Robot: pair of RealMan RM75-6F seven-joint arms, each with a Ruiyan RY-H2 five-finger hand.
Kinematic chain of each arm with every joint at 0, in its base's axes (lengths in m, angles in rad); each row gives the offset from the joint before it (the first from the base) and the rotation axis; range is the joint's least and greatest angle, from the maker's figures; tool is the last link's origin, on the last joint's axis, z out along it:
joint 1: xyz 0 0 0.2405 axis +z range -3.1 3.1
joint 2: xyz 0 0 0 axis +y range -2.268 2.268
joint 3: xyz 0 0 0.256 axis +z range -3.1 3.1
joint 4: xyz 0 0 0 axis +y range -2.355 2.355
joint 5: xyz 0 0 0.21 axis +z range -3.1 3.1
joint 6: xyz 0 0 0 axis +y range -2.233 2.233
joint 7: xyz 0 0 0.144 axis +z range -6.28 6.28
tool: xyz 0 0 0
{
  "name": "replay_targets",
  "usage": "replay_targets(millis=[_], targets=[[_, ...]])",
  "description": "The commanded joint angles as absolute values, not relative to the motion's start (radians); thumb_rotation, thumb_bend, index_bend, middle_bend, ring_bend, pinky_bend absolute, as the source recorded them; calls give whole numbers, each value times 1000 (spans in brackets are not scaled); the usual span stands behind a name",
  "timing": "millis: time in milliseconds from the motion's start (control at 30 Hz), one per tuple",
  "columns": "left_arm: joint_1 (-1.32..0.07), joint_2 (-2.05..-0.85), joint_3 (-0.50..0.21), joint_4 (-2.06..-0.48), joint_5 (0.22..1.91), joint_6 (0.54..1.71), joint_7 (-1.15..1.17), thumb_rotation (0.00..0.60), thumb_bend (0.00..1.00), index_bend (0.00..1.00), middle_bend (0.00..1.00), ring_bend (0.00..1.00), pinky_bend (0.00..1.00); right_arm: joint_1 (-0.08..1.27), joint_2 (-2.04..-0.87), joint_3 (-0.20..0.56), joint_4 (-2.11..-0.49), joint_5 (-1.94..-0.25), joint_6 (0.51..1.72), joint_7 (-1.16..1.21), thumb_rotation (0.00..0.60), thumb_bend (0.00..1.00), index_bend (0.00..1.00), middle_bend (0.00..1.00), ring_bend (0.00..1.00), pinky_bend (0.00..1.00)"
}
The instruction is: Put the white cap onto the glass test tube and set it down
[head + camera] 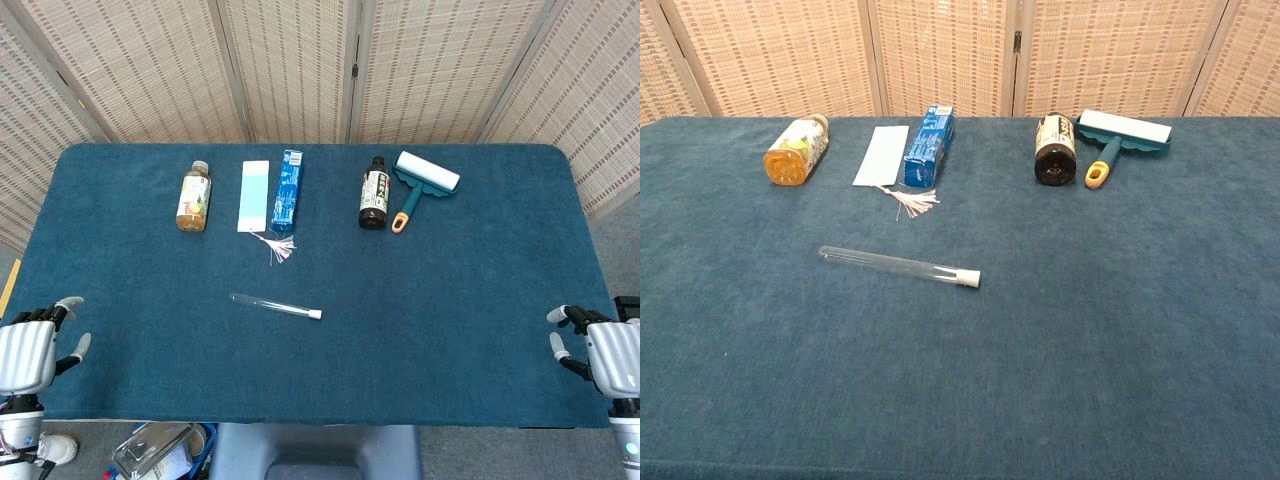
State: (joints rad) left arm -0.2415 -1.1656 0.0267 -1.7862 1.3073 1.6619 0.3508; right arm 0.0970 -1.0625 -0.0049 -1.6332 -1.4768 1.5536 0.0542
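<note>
The glass test tube (270, 304) (890, 264) lies flat on the blue table, near its middle, with the white cap (315, 314) (971, 278) seated on its right end. My left hand (28, 355) is at the table's front left corner, far from the tube, fingers apart and holding nothing. At the front right corner my right hand (608, 352) hangs just as far away, also spread and empty. Neither hand shows in the chest view.
Along the back lie a yellow-labelled drink bottle (194, 196), a pale blue card with a tassel (255, 196), a blue box (287, 188), a dark bottle (374, 193) and a teal lint roller (422, 180). A woven screen stands behind the table (450, 290).
</note>
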Motion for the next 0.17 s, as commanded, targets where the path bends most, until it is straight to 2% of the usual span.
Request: replay_targets(millis=[33, 167], targets=[[-227, -1162, 16, -1798, 1305, 1660, 356, 600, 274, 314, 473, 486, 456, 86, -1057, -1, -1642, -1477, 1561, 57, 600, 383, 431, 490, 506, 666], [-209, -1159, 11, -1807, 1305, 1653, 361, 600, 274, 315, 473, 486, 454, 74, -1053, 2, -1648, -1481, 1566, 54, 600, 383, 431, 490, 506, 666]])
